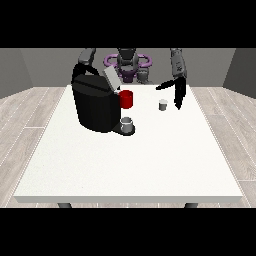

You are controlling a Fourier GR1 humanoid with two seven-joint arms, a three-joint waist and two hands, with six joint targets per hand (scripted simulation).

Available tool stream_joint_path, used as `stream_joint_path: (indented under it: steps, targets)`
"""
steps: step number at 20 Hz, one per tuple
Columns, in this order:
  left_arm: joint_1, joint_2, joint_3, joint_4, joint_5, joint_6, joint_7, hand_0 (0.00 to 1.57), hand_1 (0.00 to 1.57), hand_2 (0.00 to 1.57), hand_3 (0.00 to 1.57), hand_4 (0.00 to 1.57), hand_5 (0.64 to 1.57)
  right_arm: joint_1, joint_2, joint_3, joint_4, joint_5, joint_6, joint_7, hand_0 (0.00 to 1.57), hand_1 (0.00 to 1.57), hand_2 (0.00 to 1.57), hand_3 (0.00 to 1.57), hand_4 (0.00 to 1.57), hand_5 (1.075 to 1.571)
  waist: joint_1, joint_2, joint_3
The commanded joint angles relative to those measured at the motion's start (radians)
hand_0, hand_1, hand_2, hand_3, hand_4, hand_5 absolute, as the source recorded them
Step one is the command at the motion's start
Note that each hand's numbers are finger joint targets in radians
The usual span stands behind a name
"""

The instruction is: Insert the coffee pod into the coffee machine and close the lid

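Filling most of the frame, the white table (125, 165) carries everything else, with the robot (128, 62) small at top centre behind it. Next in bulk is the black coffee machine (96, 106) at the upper left of the tabletop, its grey lid (111, 79) tilted up and open. The machine's red pod holder juts out just right of its top, and a grey cup (128, 125) stands on the machine's base at its lower right.

The hand at the view's right (178, 95) hangs fingers down, extended rather than curled, grasping nothing, just right of the coffee pod (163, 105). The other hand is only partly seen, behind the top of the machine.

The pod stands upright on the table at centre right, well apart from the machine. It looks small, light and rigid, likely smooth-sided and easy to tip over or knock away. Taking it across its sides between thumb and fingers, from above, seems the safest hold, keeping it upright for the trip leftward to the open lid.
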Motion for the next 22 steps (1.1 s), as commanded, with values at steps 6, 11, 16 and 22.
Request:
stream_joint_path:
  steps: [6, 11, 16, 22]
  targets:
    - [-0.072, 0.002, -0.009, 0.168, -0.097, 0.033, 0.020, 0.65, 0.65, 0.72, 0.35, 0.00, 1.571, -0.017, -0.011, 0.009, 0.031, 0.022, -0.015, 0.070, 0.00, 0.00, 0.00, 0.00, 0.36, 1.571, -0.012, -0.041, -0.0001]
    - [-0.058, 0.010, -0.051, 0.211, -0.189, 0.101, -0.042, 0.70, 0.70, 0.78, 0.49, 0.00, 1.571, 0.011, 0.003, 0.000, 0.077, -0.005, 0.013, -0.029, 0.00, 0.00, 0.00, 0.00, 0.43, 1.571, -0.029, -0.012, 0.0000]
    - [-0.091, 0.041, -0.083, 0.244, -0.247, 0.066, -0.045, 0.54, 0.54, 0.69, 0.44, 0.00, 1.571, -0.009, -0.016, -0.014, 0.105, -0.007, 0.017, 0.000, 0.00, 0.00, 0.00, 0.00, 0.48, 1.571, -0.012, -0.029, 0.0002]
    - [-0.148, 0.021, -0.049, 0.338, -0.296, 0.205, -0.122, 0.72, 0.72, 0.85, 0.62, 0.15, 1.571, -0.039, 0.003, 0.006, 0.048, -0.002, -0.018, 0.034, 0.00, 0.00, 0.00, 0.00, 0.52, 1.571, -0.043, 0.000, -0.0002]
